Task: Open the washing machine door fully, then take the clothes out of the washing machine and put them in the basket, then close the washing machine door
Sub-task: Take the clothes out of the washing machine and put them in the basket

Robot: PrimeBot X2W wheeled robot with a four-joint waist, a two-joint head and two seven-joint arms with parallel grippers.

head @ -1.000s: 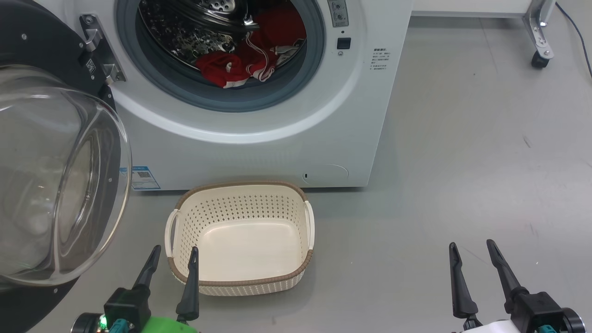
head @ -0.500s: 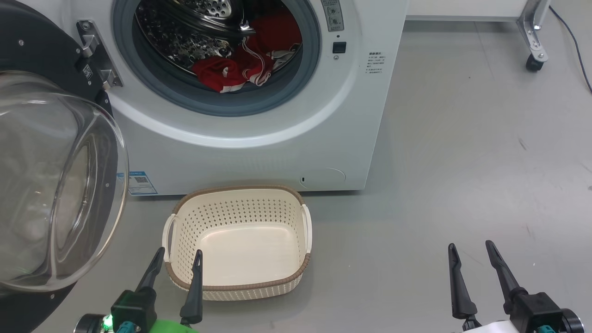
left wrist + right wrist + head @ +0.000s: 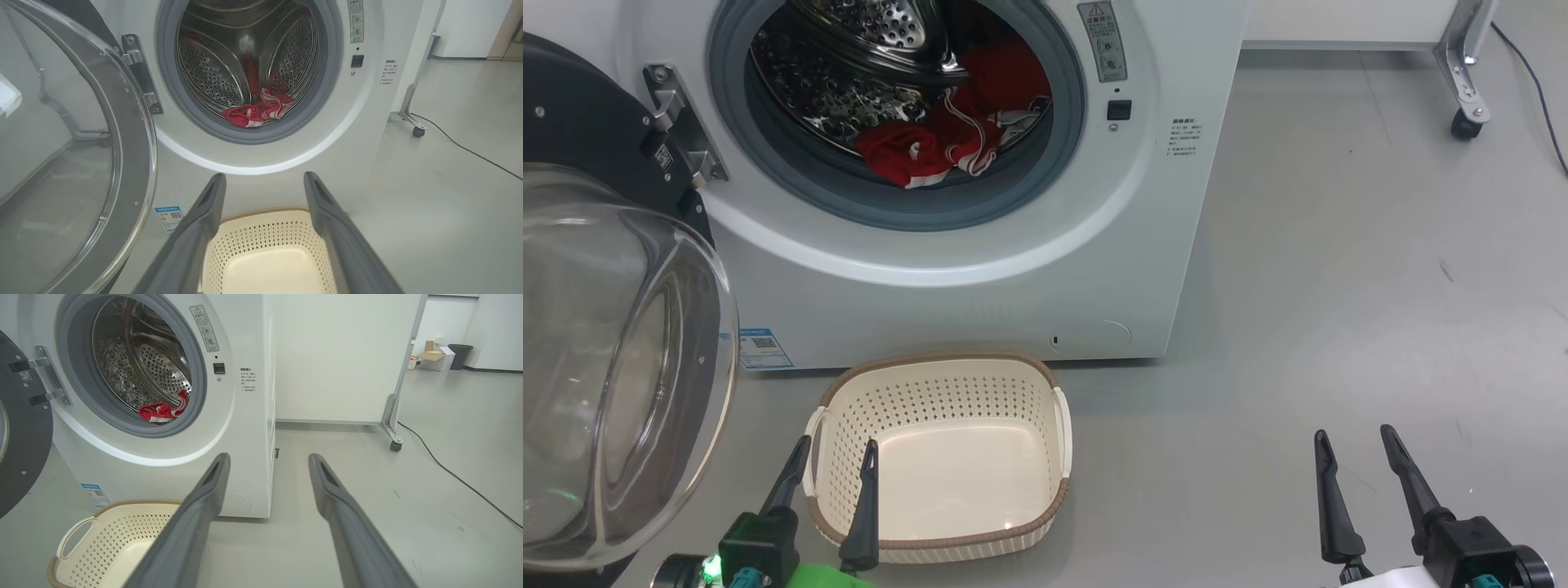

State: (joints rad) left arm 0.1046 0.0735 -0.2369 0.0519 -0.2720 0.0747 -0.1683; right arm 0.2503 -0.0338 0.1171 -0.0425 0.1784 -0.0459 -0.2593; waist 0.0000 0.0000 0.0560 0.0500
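Door stands wide, clothes in the drum.
Clothes lie at its front edge; basket on the floor before the washer; left gripper and right gripper both released.

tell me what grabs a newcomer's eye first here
The red clothes stand out, heaped low in the steel drum of the white washing machine. Its door hangs open at the left, glass bowl bulging outward, and the empty cream basket sits on the floor before the machine.
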